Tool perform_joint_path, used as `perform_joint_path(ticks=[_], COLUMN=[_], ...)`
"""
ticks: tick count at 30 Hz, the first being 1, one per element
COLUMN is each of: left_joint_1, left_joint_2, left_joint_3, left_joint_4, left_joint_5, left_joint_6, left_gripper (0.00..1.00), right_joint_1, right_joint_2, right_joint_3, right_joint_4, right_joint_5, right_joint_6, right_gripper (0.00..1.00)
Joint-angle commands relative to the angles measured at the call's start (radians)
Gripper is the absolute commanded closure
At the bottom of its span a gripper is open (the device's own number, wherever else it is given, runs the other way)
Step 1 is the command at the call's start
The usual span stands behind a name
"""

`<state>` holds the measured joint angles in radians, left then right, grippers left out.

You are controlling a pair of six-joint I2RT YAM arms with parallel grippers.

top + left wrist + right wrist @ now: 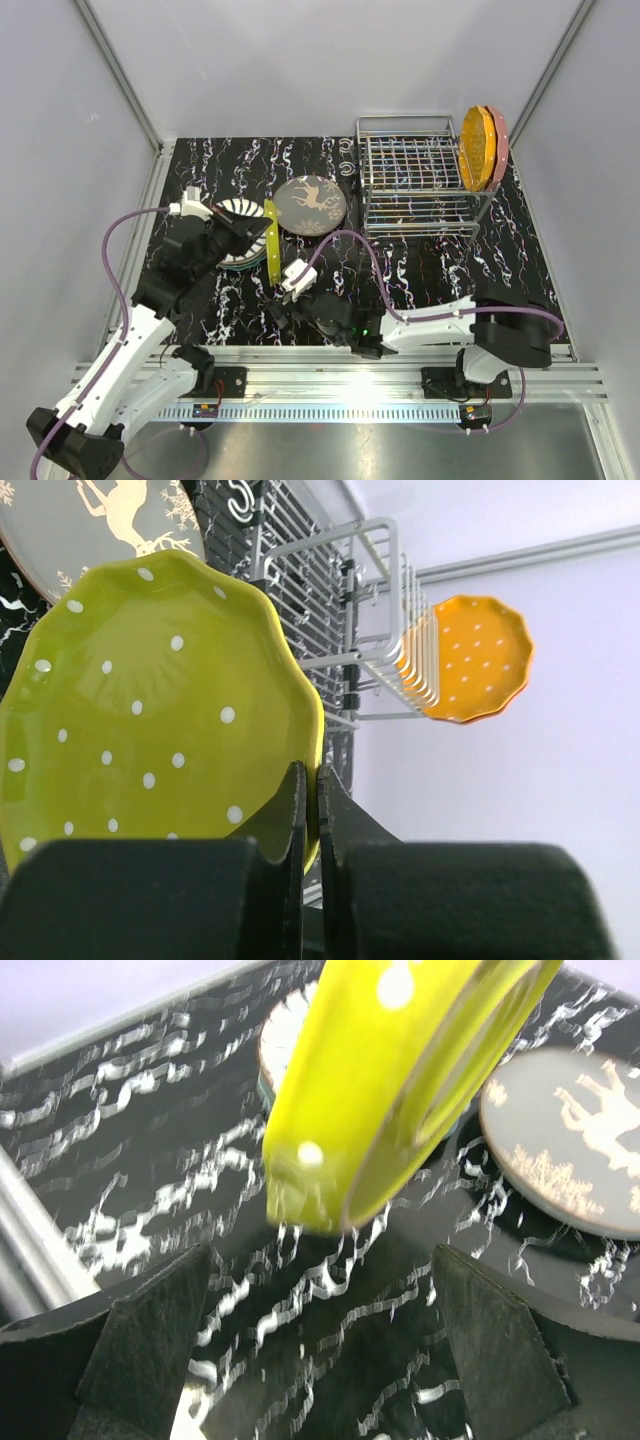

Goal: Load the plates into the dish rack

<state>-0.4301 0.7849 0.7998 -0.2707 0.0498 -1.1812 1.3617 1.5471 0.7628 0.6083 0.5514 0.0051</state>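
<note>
Upright yellow-green plate [150, 700] pinched at rim by left hand [308, 785], right hand [320, 1305] wide open beside its edge, seemingly apart

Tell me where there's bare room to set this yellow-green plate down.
Bare mat between the dish rack and the right arm; rack slots left of the orange plate are empty. Crowded where the striped stack, deer plate and left claw's yellow-green plate meet.

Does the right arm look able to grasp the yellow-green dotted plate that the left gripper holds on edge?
Probably yes. The right gripper is open, with the yellow-green dotted plate edge-on ahead, lined up with its finger gap, nothing in the way. The left gripper grips elsewhere on its rim.
</note>
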Motion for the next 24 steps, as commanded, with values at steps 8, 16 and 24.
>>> perform_joint_path(ticks=[8, 16, 24], left_joint_1=[-0.004, -0.002, -0.002], left_joint_2=[-0.107, -0.121, -0.131], left_joint_3=[-0.017, -0.013, -0.007], left_joint_4=[0.174, 0.177, 0.179], left_joint_5=[-0.036, -0.014, -0.005], left_joint_6=[-0.208, -0.275, -0.308], left_gripper=[1.00, 1.00, 1.00], right_joint_1=[0.014, 0.014, 0.013], right_joint_2=[0.212, 0.317, 0.315], right_joint_3=[0.105, 0.116, 0.084], right_joint_4=[0.540, 0.742, 0.725], right_joint_5=[0.294, 0.344, 0.329], right_joint_6=[-0.195, -0.330, -0.287], right_gripper=[0.00, 0.00, 0.12])
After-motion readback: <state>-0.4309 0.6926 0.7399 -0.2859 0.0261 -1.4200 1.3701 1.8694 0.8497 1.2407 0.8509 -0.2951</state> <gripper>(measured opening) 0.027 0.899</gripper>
